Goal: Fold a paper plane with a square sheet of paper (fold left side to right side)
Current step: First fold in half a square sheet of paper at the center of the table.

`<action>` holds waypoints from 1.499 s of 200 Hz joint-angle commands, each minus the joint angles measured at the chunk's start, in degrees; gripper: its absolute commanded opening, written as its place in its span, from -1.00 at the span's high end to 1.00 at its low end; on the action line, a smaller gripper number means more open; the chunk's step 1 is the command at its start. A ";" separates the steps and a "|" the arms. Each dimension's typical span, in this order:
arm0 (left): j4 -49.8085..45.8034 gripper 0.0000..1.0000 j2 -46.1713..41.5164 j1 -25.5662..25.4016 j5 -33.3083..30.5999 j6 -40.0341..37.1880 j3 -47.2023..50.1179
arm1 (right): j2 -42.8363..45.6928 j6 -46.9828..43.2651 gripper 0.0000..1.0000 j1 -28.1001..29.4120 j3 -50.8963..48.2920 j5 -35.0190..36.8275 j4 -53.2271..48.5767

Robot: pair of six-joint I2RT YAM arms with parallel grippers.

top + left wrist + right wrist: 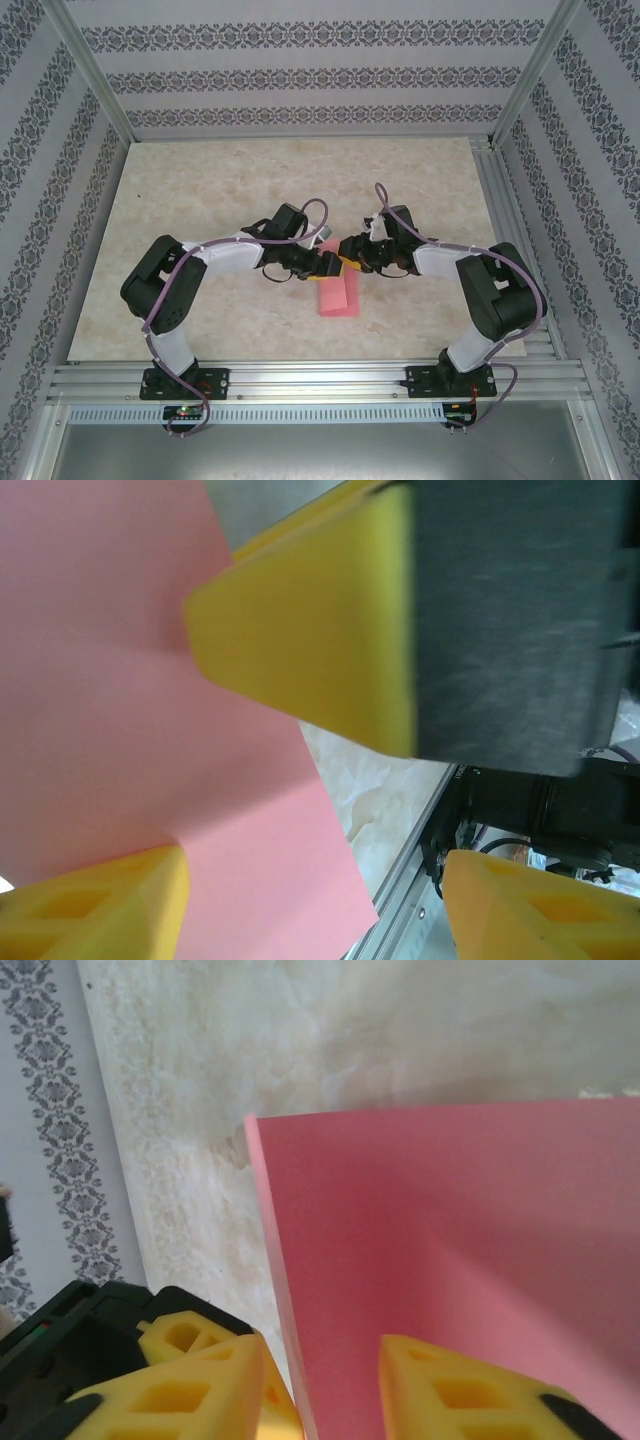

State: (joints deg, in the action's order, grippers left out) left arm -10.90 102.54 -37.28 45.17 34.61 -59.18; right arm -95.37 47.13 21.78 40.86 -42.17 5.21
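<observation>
On the table [200,200], the pinkish-red paper [338,297] lies folded narrow; left gripper [315,865] and right gripper [320,1350] both stand parted.

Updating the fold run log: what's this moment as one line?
paper: on table, both pincers at its far end | left pincer: open, over paper | right pincer: open, straddling paper edge

A beige, marble-patterned table [200,200] sits inside white walls [300,70] papered with bands of dark floral print. Silver metal posts [95,75] rise at the back corners, and ribbed rails [320,380] line the near edge. The light is soft and even.
</observation>
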 commanded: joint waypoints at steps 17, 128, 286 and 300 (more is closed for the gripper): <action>0.28 -0.38 0.37 -0.60 0.15 -0.93 -2.41 | -0.54 -1.27 0.64 0.30 1.63 -0.68 0.65; -16.90 -0.36 -3.31 -1.61 -24.86 -0.53 -2.60 | 2.91 -8.71 0.84 -3.13 1.72 5.19 -10.32; -14.42 -0.05 2.25 -5.34 -22.07 4.39 -7.44 | 2.55 -10.46 0.78 -3.32 0.96 5.83 -11.87; -14.36 0.01 2.78 -5.76 -22.46 4.77 -7.91 | 2.38 -10.48 0.77 -3.25 0.80 5.79 -11.74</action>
State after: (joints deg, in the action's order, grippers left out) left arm -25.80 104.05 -41.85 22.59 37.89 -65.30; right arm -93.60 37.76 18.96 41.85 -37.34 -6.90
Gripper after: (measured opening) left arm 0.515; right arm 0.112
